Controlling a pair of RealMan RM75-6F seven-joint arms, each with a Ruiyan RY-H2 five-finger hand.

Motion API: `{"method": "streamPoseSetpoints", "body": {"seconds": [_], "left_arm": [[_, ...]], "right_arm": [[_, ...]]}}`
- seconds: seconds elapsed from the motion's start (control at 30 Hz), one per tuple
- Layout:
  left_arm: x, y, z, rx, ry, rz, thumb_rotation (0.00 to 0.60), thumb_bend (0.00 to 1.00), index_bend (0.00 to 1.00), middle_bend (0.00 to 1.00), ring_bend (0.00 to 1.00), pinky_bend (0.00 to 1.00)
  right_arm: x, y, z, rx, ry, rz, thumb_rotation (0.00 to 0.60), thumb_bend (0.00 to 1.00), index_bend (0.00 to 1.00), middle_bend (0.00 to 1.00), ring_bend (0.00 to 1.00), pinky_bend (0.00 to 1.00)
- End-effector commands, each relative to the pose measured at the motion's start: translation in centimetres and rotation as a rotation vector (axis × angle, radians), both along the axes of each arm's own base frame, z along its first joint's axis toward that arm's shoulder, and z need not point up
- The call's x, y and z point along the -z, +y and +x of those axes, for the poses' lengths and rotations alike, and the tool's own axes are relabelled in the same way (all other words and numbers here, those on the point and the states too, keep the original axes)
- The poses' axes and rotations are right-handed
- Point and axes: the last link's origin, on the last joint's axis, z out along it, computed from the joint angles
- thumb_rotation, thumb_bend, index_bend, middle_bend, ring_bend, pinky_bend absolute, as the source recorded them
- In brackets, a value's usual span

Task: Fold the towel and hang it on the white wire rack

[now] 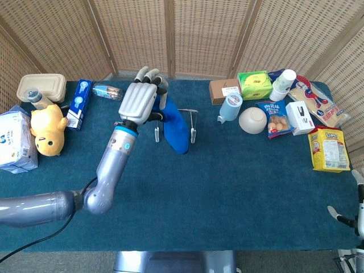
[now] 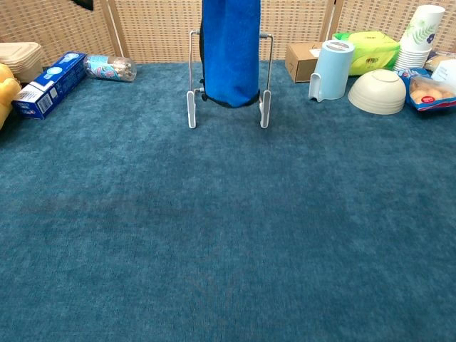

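Along the left edge of the table (image 1: 239, 187) I see a tissue pack (image 1: 14, 139), a yellow duck (image 1: 46, 129), a lidded box (image 1: 41, 87), a blue carton (image 1: 78, 104) and a small bottle (image 1: 107, 91). None of them is near my work.

My left hand (image 1: 141, 99) is raised above the rack (image 2: 265, 78), seen from the back, with its fingers curled over the top of the towel (image 2: 229, 53); I judge it is gripping the cloth, though the contact itself is hidden. The folded blue towel hangs straight down between the rack's two white uprights, its lower end just above the feet.

To the right stand a blue jug (image 2: 330, 68), a white bowl (image 2: 377, 90), stacked cups (image 2: 421, 28) and snack packs (image 1: 277, 118). My right hand (image 1: 357, 213) shows only at the frame's lower right edge; it is open.

The risk, as I judge it: I cannot see whether the towel lies over the top bar or only hangs in front of it. If I let go with too little cloth over the bar, the longer side will pull it off. Lowering too hard could tip the light rack.
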Motion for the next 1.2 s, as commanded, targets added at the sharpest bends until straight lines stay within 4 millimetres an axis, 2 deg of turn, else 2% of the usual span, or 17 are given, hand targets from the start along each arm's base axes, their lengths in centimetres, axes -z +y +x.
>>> {"method": "streamPoseSetpoints", "body": {"seconds": [0.03,0.37,0.6,0.97,1.2], "left_arm": [[1.0,1.5,1.0,-0.033,0.013,0.003,0.6,0.53,0.74,0.33,0.14,0.01],[4.1,5.3,1.7,-0.115,0.07,0.018,0.6,0.53,0.74,0.33,0.14,0.0],[5.0,7.2,1.8,-0.15,0.092,0.047,0.6,0.53,0.73,0.33,0.14,0.0],[5.8,9.6,1.8,-0.196,0.085,0.083,0.6,0.52,0.73,0.32,0.14,0.0],[6.8,10.2,1.1,-0.217,0.115,0.093,0.6,0.52,0.72,0.32,0.13,0.0]], "right_arm": [[-0.1,0.2,0.0,0.004,0.001,-0.003,0.6,0.09,0.0,0.03,0.0,0.0],[-0.4,1.0,-0.1,0.039,0.01,-0.015,0.6,0.09,0.0,0.03,0.0,0.0],[-0.6,1.2,0.0,0.051,0.016,-0.017,0.6,0.09,0.0,0.03,0.0,0.0],[-0.9,1.7,0.2,0.075,0.031,-0.028,0.6,0.09,0.0,0.03,0.0,0.0],[-1.0,1.9,0.3,0.082,0.034,-0.032,0.6,0.09,0.0,0.03,0.0,0.0]]}}
